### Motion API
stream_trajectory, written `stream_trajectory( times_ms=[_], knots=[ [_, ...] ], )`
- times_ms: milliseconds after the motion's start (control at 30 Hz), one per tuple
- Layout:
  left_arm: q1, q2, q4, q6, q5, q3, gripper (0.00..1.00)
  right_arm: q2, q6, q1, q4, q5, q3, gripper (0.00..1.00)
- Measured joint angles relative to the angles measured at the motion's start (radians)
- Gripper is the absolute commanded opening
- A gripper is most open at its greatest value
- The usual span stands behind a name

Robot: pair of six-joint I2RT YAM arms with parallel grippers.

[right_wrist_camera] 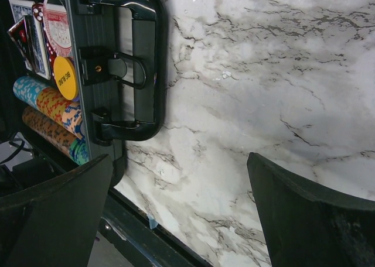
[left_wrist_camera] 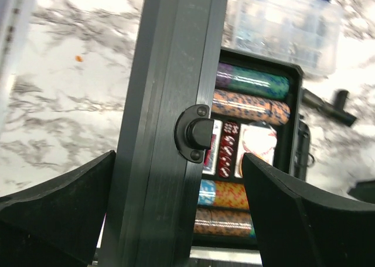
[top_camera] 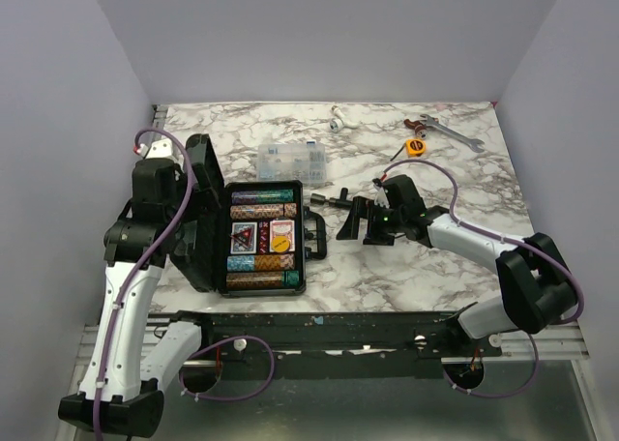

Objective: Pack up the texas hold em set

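On the marble table (top_camera: 435, 257), seen from above, the black case (top_camera: 301, 267) lies open at left-centre, its lid (top_camera: 205, 219) standing up along the left side and its handle (top_camera: 316, 233) on the right. The tray holds two rows of poker chips (top_camera: 261, 210) at the far end and two more at the near end. Card decks (top_camera: 244, 236) and a yellow button (top_camera: 281, 240) sit between them. The right gripper (top_camera: 353, 220) hovers just right of the handle with its fingers spread wide and nothing between them. A clear compartment box (top_camera: 290, 158) sits just beyond the case, its contents too small to tell. A tape measure (top_camera: 415, 147) and a wrench (top_camera: 450, 132) lie close together at the far right. The left wrist view shows the left gripper (left_wrist_camera: 179, 157) straddling the lid's edge, jaws wide. One pad is right beside the lid's outer face, and I cannot tell if it touches. The other stands clear over the tray. A round latch fitting (left_wrist_camera: 196, 132) sits on the lid edge, which hides the left ends of the chip rows. The compartment box is blurred and cut off at the top. In the right wrist view the handle and the tray's right edge fill the upper left corner. The button's lettering is too small to read, and one card deck is partly hidden by the case's rim.
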Motion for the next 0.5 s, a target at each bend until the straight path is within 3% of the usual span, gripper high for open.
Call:
stream_trajectory(
  times_ms=[233, 500],
  knots=[
    [-0.005, 0.019, 0.014, -0.002, 0.202, 0.0, 0.93, 0.007, 0.0, 0.0, 0.0, 0.0, 0.0, 1.0],
    [-0.006, 0.015, 0.064, -0.029, 0.447, 0.0, 0.94, 0.012, 0.001, 0.007, 0.001, 0.0, 0.0, 1.0]
  ],
)
